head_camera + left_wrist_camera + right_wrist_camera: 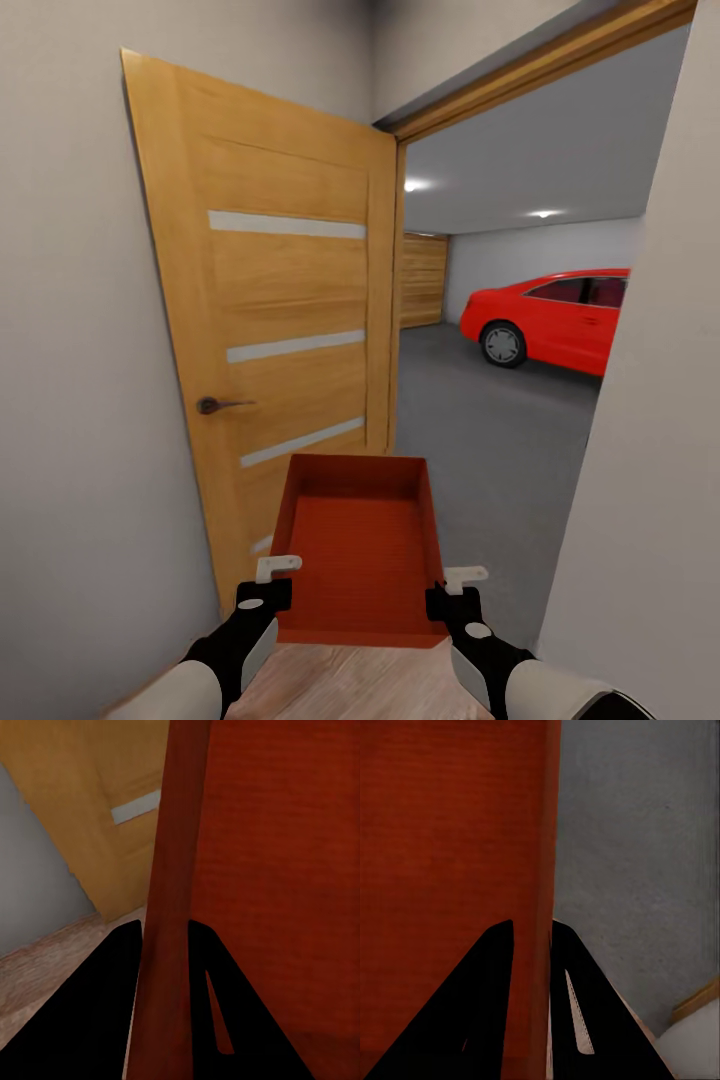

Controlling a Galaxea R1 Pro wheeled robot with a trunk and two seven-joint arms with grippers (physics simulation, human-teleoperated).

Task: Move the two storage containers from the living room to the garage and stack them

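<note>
Both grippers sit low in the head view, holding 1 storage container between them, carried in the air with nothing under it. Left gripper clamps the container's left wall near its near-left corner; right gripper clamps the right wall near the near-right corner. Left wrist view: 2 black fingers straddle the red wall, 1 inside, 1 outside, touching it. Right wrist view: same grip, fingers either side of the right wall, ribbed inner bottom to the inside. Both closed on the bin.

Container is orange-red, open-top, long axis pointing away from robot, far end reaching toward the doorway threshold. Ribbed bottom visible, nothing inside.

Under the near edge: light wood-plank floor. Beyond it, dark grey concrete floor of the garage through the open doorway. Wooden door with glass slits stands swung open at left, handle dark metal; the container's far-left corner looks just beside the door's lower part. Red car parked well beyond, right side. White wall close on right, grey wall on left.
</note>
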